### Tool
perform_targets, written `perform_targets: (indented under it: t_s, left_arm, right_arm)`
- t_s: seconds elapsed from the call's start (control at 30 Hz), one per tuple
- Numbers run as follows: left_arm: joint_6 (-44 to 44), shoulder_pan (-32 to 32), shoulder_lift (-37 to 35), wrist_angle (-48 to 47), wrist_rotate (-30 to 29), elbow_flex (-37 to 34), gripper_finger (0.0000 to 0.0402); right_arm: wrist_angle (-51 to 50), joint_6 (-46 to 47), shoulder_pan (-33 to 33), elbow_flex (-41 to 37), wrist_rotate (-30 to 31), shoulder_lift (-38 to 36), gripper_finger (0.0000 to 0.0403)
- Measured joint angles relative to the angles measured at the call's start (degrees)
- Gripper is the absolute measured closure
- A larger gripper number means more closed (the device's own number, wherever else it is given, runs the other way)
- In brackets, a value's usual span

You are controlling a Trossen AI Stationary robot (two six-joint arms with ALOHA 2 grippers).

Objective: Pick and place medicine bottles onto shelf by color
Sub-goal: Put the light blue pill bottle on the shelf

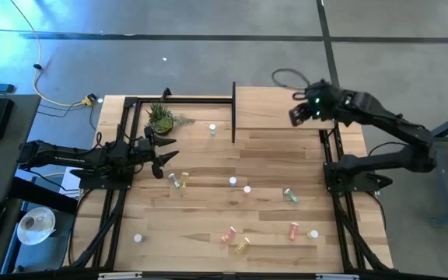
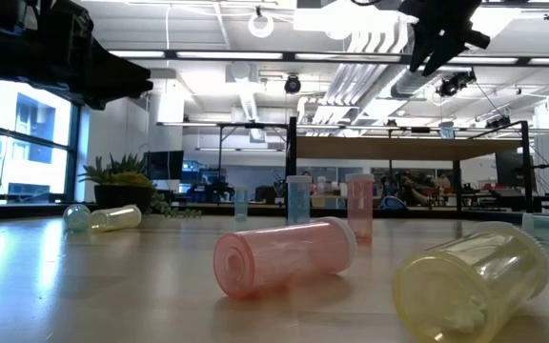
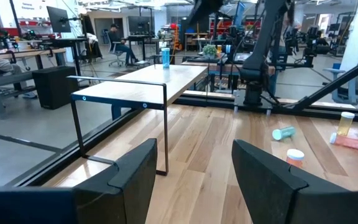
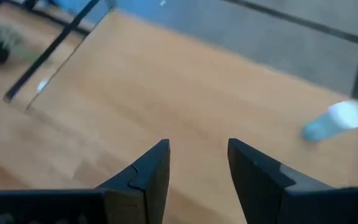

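The shelf (image 1: 267,109), a light board on a black frame, stands at the table's far edge. One teal medicine bottle (image 3: 165,57) stands upright on it and also shows blurred in the right wrist view (image 4: 334,121). Other medicine bottles are scattered on the table: a teal one (image 1: 290,195), an orange-red one (image 1: 294,229), an orange one (image 1: 229,233) and a yellow one (image 1: 242,246) lie on their sides. My right gripper (image 4: 197,144) hangs open above the shelf's right end (image 1: 295,117), holding nothing. My left gripper (image 3: 194,149) waits open and level at the table's left side (image 1: 166,155).
A small potted plant (image 1: 162,118) stands at the far left, beside my left gripper. More small bottles (image 1: 179,180) (image 1: 232,182) (image 1: 212,128) sit mid-table, and white-capped ones (image 1: 138,238) (image 1: 313,233) near the front. The black frames of both arms run along the table's left and right sides.
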Motion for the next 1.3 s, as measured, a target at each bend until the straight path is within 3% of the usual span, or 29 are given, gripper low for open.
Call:
perform_targets:
  t_s: [0.33,0.8,1.17,1.3]
  left_arm:
    - [0.0,0.0,0.0,0.0,0.0,0.0,0.0202]
    - [-3.3,0.0,0.0,0.8,0.3,0.0,0.0202]
    - [-5.1,0.0,0.0,1.6,-2.7,0.0,0.0202]
    - [-4.8,0.0,0.0,4.0,-2.6,0.0,0.0202]
  right_arm:
    - [0.4,8.7,15.8,-5.8,4.2,0.0,0.0249]
    - [0.3,20.7,41.9,-5.8,25.4,4.5,0.0249]
    - [0.9,25.4,51.9,-5.8,28.4,14.2,0.0249]
    - [0.9,29.5,54.0,-5.8,32.6,17.5,0.0249]
